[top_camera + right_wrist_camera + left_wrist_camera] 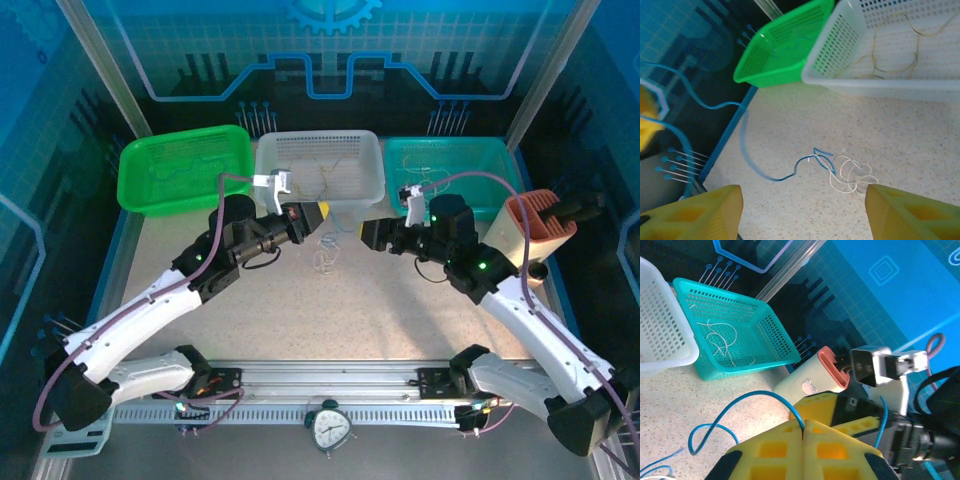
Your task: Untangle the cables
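My left gripper [804, 432] is shut on a thin blue cable [757, 394], which arcs up out of the yellow fingertips and drops to the table on the left. In the top view this gripper [322, 213] hovers just in front of the white basket [320, 165]. My right gripper [802, 212] is open, its yellow fingers [705, 215] wide apart with nothing between them. Below it the blue cable [775, 177] trails into a small whitish tangle [852, 175] on the table. That tangle [325, 258] lies between the two grippers, with the right gripper [372, 234] beside it.
Three baskets line the back: green [185, 170], white with yellow-tan cords [890, 65], teal [725, 335] with whitish cords. A beige block with an orange top [535, 230] stands at the right. A small clock [330, 428] sits at the near rail.
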Robot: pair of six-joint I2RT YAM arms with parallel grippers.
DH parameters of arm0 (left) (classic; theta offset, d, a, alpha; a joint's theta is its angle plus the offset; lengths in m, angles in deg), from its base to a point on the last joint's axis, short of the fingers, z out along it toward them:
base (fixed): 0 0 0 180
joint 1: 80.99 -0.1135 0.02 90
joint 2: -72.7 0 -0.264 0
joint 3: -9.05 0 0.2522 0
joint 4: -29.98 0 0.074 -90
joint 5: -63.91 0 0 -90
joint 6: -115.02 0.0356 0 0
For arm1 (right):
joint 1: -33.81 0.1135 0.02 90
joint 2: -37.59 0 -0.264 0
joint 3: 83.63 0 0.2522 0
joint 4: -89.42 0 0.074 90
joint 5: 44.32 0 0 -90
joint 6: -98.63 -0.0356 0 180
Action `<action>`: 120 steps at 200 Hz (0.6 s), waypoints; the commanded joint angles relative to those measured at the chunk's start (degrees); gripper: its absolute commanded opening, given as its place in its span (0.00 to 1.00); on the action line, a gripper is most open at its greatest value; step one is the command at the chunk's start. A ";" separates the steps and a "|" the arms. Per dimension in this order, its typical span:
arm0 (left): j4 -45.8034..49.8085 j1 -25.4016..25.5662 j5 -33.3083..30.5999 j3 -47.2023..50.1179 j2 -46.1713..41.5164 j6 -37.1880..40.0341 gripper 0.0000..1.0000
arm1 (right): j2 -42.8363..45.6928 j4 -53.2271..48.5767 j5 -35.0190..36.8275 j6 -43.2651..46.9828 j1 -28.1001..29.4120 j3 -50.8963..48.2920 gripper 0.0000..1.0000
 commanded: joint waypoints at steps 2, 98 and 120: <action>-0.30 0.09 -2.89 -0.06 -2.00 0.06 0.00 | 1.56 0.41 -0.35 -0.99 1.58 1.71 0.69; -2.30 0.10 -4.90 1.40 -2.50 -1.41 0.00 | 2.35 3.30 2.96 -1.85 7.92 4.93 0.77; -2.05 0.06 -4.06 0.13 -2.09 -1.30 0.00 | -0.26 3.74 2.88 -0.99 7.88 7.11 0.77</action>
